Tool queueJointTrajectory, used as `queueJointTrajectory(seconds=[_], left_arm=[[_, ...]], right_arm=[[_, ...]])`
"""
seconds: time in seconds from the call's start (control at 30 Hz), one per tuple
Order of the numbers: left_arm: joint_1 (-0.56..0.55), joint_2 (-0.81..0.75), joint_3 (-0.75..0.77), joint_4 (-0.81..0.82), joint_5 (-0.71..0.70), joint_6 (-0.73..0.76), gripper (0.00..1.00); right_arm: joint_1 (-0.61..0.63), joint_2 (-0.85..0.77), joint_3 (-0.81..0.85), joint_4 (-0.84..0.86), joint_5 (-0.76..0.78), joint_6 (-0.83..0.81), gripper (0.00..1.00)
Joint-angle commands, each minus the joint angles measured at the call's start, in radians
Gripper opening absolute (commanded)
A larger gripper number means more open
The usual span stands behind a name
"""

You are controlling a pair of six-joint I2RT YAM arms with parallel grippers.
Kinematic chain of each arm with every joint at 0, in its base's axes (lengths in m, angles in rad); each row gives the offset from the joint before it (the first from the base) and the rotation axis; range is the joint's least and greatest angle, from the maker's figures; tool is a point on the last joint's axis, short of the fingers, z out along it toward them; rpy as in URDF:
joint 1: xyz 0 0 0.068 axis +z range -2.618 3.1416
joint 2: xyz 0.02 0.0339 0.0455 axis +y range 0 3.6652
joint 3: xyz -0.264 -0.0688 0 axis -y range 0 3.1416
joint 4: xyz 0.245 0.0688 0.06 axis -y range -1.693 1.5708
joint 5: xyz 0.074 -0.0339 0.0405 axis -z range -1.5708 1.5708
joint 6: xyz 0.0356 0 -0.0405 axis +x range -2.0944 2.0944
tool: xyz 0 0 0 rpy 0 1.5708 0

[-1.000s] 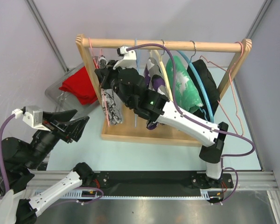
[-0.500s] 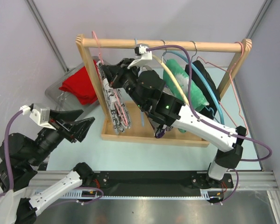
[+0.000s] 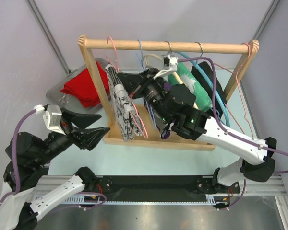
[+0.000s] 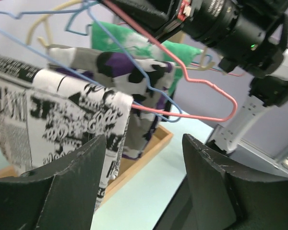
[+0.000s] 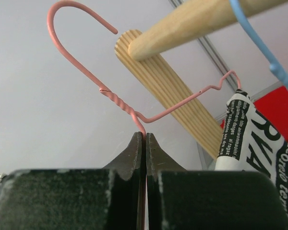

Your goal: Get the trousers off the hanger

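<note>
Start at your left gripper (image 4: 144, 139): its jaws stand wide apart with nothing between them, and I read that as readiness to take cloth. Just ahead of its fingertips, toward the finger on the left of that wrist view, hang the trousers (image 4: 72, 115), the black-and-white printed pair, not yet touched. They are folded over the lower bar of the pink hanger (image 4: 206, 84), so the loose legs drop toward your open jaws, and a pull down and toward you should slide them off the wire. Beyond the trousers from that gripper, a blue hanger (image 4: 149, 86) and a purple-blotched garment (image 4: 134, 72) sit close behind the pink wire, so keep your bite on the printed cloth only. Farther on, your right gripper (image 5: 144, 136) is clenched on the hanger's neck, just below the twist in the wire. Above its fingertips the hook curls in open air and rests on nothing. Holding it there keeps the hanger steady and away from the rack while the other arm works. Behind and to the right of those fingertips stands the wooden post (image 5: 168, 86) with the rail (image 5: 206, 19) running off it. From overhead, the trousers (image 3: 122, 108) hang below the right gripper (image 3: 124, 76), with the left gripper (image 3: 104, 122) near their lower edge.
</note>
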Motion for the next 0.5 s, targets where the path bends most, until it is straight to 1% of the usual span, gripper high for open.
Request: queueJointTrajectory(seconds=[0.0, 0.1, 0.2, 0.27, 0.33, 0.43, 0.47], left_arm=[[0.003, 0.031, -0.071, 0.161, 0.141, -0.061, 0.68], [0.003, 0.032, -0.135, 0.237, 0.159, -0.086, 0.66], [0.003, 0.008, -0.217, 0.332, 0.121, -0.110, 0.64], [0.000, -0.011, -0.253, 0.374, 0.080, -0.129, 0.63], [-0.006, -0.017, -0.267, 0.380, 0.000, -0.121, 0.61], [-0.040, -0.008, -0.283, 0.380, -0.087, -0.092, 0.60], [-0.069, 0.006, -0.284, 0.380, -0.109, -0.081, 0.61]], right_arm=[[0.017, -0.128, -0.059, 0.237, -0.004, 0.119, 0.00], [0.026, -0.166, -0.106, 0.256, 0.007, 0.171, 0.00], [0.046, -0.191, -0.132, 0.264, 0.048, 0.199, 0.00], [0.075, -0.195, -0.135, 0.268, 0.094, 0.190, 0.00], [0.092, -0.192, -0.137, 0.280, 0.149, 0.181, 0.00], [0.136, -0.171, -0.128, 0.316, 0.235, 0.130, 0.00], [0.147, -0.165, -0.125, 0.343, 0.258, 0.112, 0.00]])
